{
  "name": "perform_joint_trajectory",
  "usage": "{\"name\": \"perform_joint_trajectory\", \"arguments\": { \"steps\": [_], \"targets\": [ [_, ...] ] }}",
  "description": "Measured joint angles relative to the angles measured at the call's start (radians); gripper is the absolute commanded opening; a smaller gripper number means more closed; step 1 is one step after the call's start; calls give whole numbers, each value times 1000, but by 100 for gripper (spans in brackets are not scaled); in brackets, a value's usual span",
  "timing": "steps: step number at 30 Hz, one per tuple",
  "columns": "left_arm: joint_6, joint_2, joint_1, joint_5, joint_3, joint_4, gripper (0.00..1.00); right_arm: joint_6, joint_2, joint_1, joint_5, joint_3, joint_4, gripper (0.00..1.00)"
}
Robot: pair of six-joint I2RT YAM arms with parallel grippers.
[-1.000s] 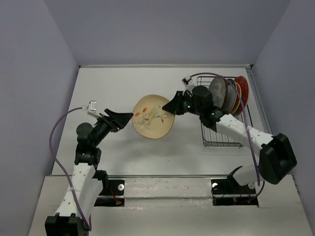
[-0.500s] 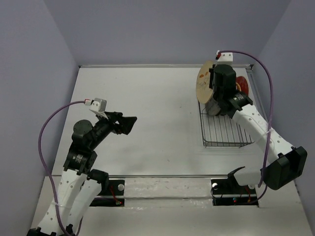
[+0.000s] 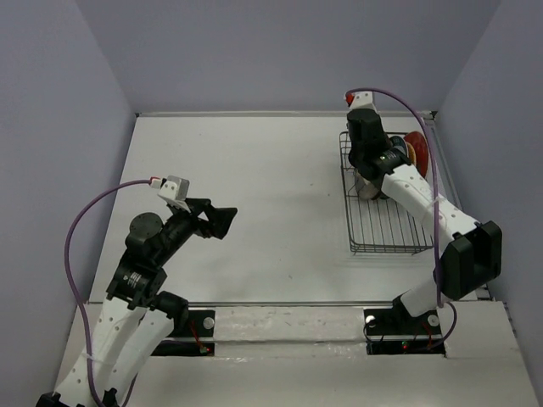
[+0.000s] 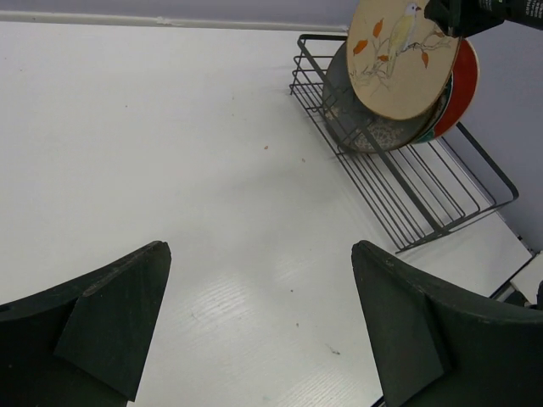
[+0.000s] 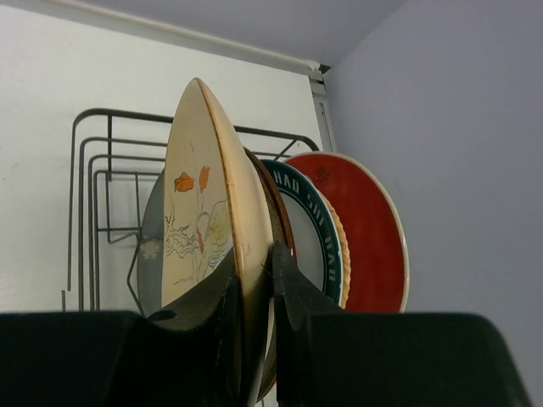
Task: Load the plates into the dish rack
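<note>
My right gripper (image 5: 254, 288) is shut on the rim of the cream plate with a branch and bird (image 5: 212, 203). It holds the plate upright on edge at the far end of the black wire dish rack (image 5: 93, 170). Behind it stand a brown-rimmed plate, the white plate with teal rim (image 5: 318, 246) and the red plate (image 5: 369, 229). The grey plate (image 5: 151, 254) shows just past the cream one. The left wrist view shows the cream plate (image 4: 399, 55) in front of the grey plate (image 4: 361, 123) over the rack (image 4: 416, 186). My left gripper (image 4: 259, 250) is open and empty above the table.
In the top view the rack (image 3: 382, 229) lies at the right side of the table, close to the right wall. Its near half holds no plates. My right arm (image 3: 407, 186) stretches over it. My left gripper (image 3: 222, 219) hangs over the table's left middle.
My right gripper carried the cream plate from mid-table to the rack's far end, turned it upright and lowered it among the standing plates. My left gripper stayed open and moved only a little.
</note>
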Motion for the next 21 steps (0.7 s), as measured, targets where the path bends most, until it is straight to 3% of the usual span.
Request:
{"name": "perform_joint_trajectory", "arguments": {
  "steps": [11,14,16,17,20,21],
  "targets": [
    [0,-13,-4,-26,0,-8,99,109,25,0,-58,-122,23,7],
    [0,-26,-5,-29,0,-8,99,160,46,0,-85,-161,27,12],
    [0,-34,-4,-31,0,-8,99,186,56,-1,-82,-174,58,29],
    [1,-36,-4,-33,0,-8,99,198,58,-4,-80,-175,60,29],
    [1,-37,-4,-38,-1,-8,99,245,57,-8,-79,-182,76,60],
    [1,-37,-5,-41,-1,-8,99,264,56,-8,-84,-185,79,78]
  ]
}}
